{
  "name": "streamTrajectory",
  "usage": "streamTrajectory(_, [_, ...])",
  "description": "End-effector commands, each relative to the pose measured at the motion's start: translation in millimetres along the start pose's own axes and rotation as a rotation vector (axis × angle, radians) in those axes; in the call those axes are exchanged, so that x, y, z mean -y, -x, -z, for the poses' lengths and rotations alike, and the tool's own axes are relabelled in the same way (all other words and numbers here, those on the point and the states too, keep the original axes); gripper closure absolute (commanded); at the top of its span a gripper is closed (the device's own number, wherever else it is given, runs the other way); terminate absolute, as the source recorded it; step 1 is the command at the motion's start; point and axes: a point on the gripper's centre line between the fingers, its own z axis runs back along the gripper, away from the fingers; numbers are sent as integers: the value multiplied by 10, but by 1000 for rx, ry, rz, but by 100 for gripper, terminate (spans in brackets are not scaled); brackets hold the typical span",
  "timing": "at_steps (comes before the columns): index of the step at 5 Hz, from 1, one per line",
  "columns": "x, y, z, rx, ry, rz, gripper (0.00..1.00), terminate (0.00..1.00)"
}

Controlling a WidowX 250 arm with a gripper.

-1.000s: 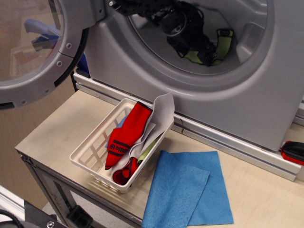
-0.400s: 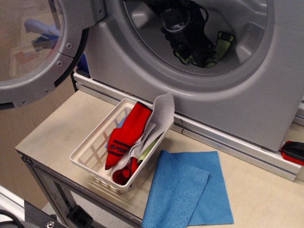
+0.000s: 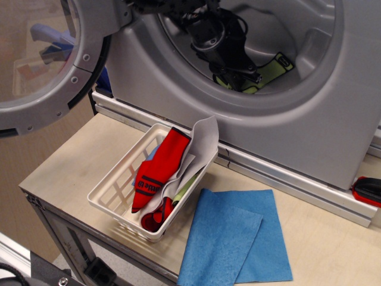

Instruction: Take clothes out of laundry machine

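The lime-green sock point(image 3: 272, 68) with black trim lies stretched low in the drum point(image 3: 286, 24) of the silver-grey laundry machine point(image 3: 297, 137). My black gripper point(image 3: 240, 76) reaches in through the round opening from the upper left. It is shut on the left end of the sock, near the front lip of the drum. The arm hides part of the sock. The round glass-windowed door point(image 3: 47, 59) stands open at the left.
A white slatted basket point(image 3: 113, 179) on the wooden table in front of the machine holds a red sock point(image 3: 161, 167) and a pale grey cloth point(image 3: 205, 140). One folded blue cloth lies to its right. A red and black object point(image 3: 368, 189) sits at the right edge.
My gripper has moved left and toward the drum's front lip. The green sock has been dragged along with it, from standing against the drum wall to lying stretched out.
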Motion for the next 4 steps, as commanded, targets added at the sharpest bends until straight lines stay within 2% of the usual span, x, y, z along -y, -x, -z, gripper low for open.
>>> streamTrajectory(1, [153,113,-517,102,42,-3,100,0])
streamTrajectory(2, [120,162,-855,171,67,-7,100,0])
streamTrajectory(3, [-9,337,-1179,170,97,-10,100,0])
streamTrajectory(4, [-206,666,-1308,100,83,27,100,0])
